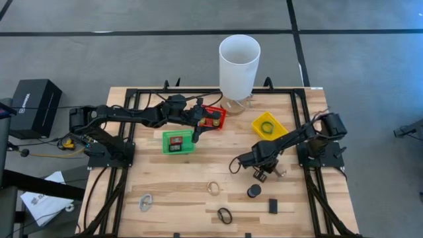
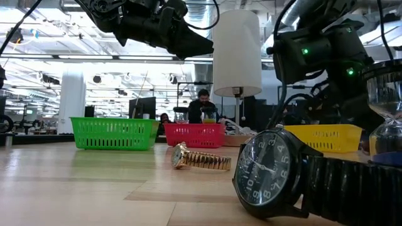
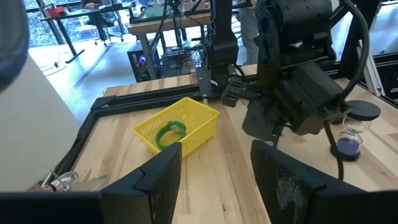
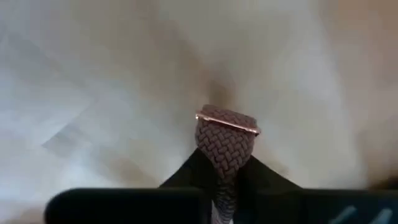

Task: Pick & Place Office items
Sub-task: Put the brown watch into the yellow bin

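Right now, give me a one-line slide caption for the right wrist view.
Right gripper shut on a braided watch band, close above the wooden table.
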`<state>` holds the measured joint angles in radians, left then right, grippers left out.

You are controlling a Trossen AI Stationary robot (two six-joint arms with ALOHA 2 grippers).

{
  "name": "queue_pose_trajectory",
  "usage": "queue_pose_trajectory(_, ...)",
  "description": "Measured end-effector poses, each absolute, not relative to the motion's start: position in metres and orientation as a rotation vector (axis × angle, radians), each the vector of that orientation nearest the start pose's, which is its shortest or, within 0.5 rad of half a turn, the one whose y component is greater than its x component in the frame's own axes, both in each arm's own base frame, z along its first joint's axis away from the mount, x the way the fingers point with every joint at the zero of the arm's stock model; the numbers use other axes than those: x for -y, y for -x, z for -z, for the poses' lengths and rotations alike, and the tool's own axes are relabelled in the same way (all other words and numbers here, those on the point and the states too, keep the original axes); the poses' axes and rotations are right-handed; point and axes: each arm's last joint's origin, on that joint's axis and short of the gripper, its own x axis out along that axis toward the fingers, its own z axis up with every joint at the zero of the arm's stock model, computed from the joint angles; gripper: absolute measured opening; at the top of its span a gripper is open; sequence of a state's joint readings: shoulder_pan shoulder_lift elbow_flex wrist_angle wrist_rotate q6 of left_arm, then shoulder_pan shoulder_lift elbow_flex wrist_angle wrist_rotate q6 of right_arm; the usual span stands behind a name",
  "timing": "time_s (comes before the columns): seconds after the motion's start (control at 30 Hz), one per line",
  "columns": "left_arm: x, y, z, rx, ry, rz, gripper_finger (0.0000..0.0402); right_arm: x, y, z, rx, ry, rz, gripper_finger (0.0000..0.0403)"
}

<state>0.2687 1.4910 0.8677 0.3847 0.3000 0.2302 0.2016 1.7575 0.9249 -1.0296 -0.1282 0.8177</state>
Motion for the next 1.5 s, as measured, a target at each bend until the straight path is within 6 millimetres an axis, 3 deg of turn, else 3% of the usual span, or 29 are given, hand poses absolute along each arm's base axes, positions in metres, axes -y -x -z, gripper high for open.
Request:
queue_pose_trajectory(0.17,-0.078,-0.316,-0.25,-0.224,-0.162,0.057,0.0186,-0.052,-0.24,-0.152,-1.758,-0.472,0.49,0.0023)
queue_pose_trajectory(0.37,-0.078,-0.316,-0.25,-0.224,-0.163,0.057,0.0186,-0.042,-0.226,-0.195,-1.55,-0.45,0.494,0.0007)
queue_pose_trajectory(0.6,-0.078,-0.316,-0.25,-0.224,-0.163,0.057,0.0186,-0.017,-0.201,-0.243,-1.225,-0.378,0.582,0.0008)
queue_pose_trajectory(0.83,-0.078,-0.316,-0.25,-0.223,-0.163,0.057,0.0186,0.015,-0.18,-0.271,-1.006,-0.276,0.758,0.0009)
queue_pose_trajectory(1.1,-0.078,-0.316,-0.25,-0.224,-0.162,0.057,0.0186,0.046,-0.185,-0.267,-1.009,-0.284,0.875,0.0008)
queue_pose_trajectory(1.5,-0.078,-0.316,-0.249,-0.227,-0.159,0.057,0.0186,0.06,-0.214,-0.219,-1.328,-0.361,0.797,0.001)
